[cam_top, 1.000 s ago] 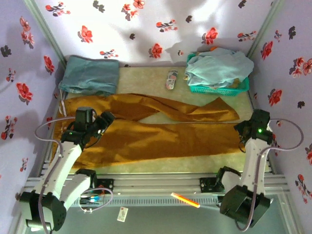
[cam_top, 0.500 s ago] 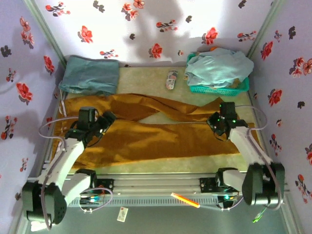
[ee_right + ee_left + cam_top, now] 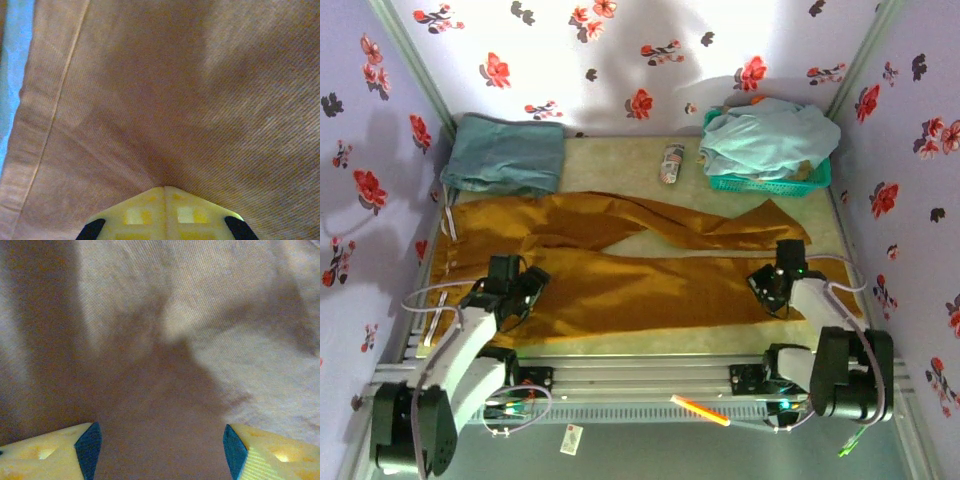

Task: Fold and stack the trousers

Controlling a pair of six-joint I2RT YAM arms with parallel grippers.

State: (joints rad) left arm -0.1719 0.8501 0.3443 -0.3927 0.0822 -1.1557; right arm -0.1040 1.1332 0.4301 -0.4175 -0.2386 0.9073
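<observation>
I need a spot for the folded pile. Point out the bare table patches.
Best: the back strip of table between the teal garment and the basket, short of the small object. Also a thin wedge between the legs of the trousers, and a narrow strip along the near edge. The trousers crowd the middle.

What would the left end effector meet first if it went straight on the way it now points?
The trousers: their brown cloth lies straight ahead of the left end effector, nothing between. Likely close, though depth is unclear.
</observation>
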